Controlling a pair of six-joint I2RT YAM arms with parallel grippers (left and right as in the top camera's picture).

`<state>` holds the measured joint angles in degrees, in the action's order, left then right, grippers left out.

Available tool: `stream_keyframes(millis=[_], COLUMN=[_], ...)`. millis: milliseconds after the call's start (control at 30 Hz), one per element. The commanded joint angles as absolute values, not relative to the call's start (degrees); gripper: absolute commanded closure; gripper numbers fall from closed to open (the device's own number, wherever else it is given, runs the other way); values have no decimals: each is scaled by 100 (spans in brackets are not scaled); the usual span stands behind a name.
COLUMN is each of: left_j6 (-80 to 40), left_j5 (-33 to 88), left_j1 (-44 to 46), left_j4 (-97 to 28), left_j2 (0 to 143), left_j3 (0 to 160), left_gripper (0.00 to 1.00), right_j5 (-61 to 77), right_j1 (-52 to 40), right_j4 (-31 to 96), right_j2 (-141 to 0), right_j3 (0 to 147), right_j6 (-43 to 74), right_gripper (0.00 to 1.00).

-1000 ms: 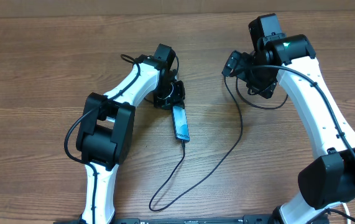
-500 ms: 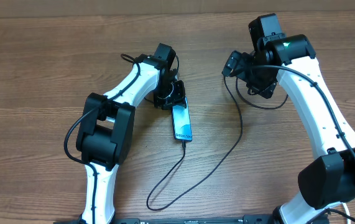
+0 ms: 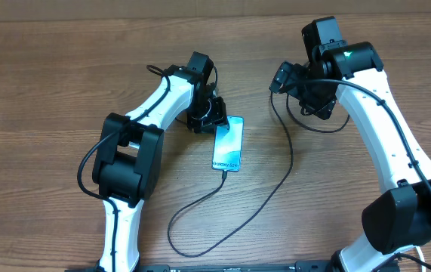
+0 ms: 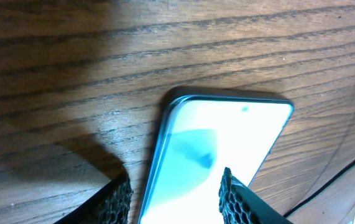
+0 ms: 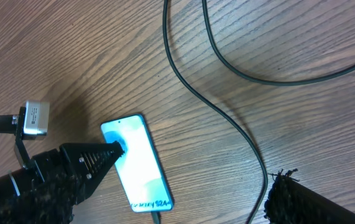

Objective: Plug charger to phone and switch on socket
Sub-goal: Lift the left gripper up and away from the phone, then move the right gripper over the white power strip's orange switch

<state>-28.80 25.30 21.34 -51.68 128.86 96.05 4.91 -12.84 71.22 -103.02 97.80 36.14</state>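
Phone (image 3: 228, 143) released: on edge a second ago, now flat on the table (image 3: 64, 68), screen up, centre of the overhead frame. Left fingers (image 4: 234, 198) parted over its upper end, gripping nothing. Right fingers (image 5: 295, 200) spread wide and empty, upper right. Charger (image 3: 292, 151) apparently plugged into the lower edge, so likely only the socket switch left; socket not in view. Screen lit pale blue, frame dark.

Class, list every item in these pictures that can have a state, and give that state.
phone: screen lit, lying flat, face up.
charger: tip meets the phone's lower end, apparently plugged in; other end hidden.
left gripper: open, fingers by the phone's upper end.
right gripper: open, empty.
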Motion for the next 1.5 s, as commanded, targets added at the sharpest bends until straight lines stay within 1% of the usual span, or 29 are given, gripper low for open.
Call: stream_keyframes(millis=[0, 33, 100, 267, 300, 333, 467, 567, 700, 800, 1000, 1067, 1100, 1267, 1467], left_j6=[-2877, -2877, -2875, -2810, -2808, -2805, -2482, -2261, -1999, -1741, -1017, -770, -716, -727, -727], left_j5=[2097, 2093, 2053, 1992, 1942, 1872, 1581, 1120, 355, 75, 64, 64, 64, 106, 106], left_j1=[2099, 2099, 2097, 2034, 2008, 1975, 1831, 1774, 1769, 1820, 2029, 2141, 2196, 2344, 2344], left_j4=[-5218, -5218, -5216, -5253, -5308, -5398, -5885, -6302, -6772, -7015, -7293, -7415, -7485, -7537, -7588], left_j2=[13157, 13157, 13157, 13146, 13144, 13137, 13065, 12897, 12420, 11893, 10650, 10180, 9953, 9113, 8799], left_j3=[9502, 9502, 9502, 9515, 9535, 9583, 9924, 10276, 10766, 11050, 11203, 11203, 11203, 11203, 11203], left_gripper=[49, 48, 39, 7, 2, 0, 1, 1, 1, 0, 0, 2, 0, 1, 1], right_j5=[412, 414, 412, 412, 410, 410, 410, 410, 408, 408, 408, 410, 410, 410, 410], right_j1=[-1278, -1278, -1278, -1278, -1278, -1278, -1278, -1278, -1278, -1278, -1278, -1278, -1278, -1278, -1278], right_j4=[7113, 7118, 7131, 7133, 7133, 7133, 7129, 7126, 7124, 7124, 7124, 7124, 7124, 7122, 7124], right_j2=[-10245, -10245, -10245, -10245, -10245, -10245, -10245, -10245, -10245, -10245, -10245, -10245, -10245, -10245, -10245], right_j3=[9870, 9870, 9870, 9870, 9870, 9870, 9870, 9870, 9870, 9870, 9870, 9870, 9870, 9870, 9870], right_j6=[3590, 3588, 3588, 3588, 3588, 3588, 3588, 3590, 3590, 3590, 3590, 3590, 3590, 3592, 3590], right_gripper=[0, 0, 0, 0, 0, 0, 0, 0, 0, 0, 0, 0, 0, 0, 0])
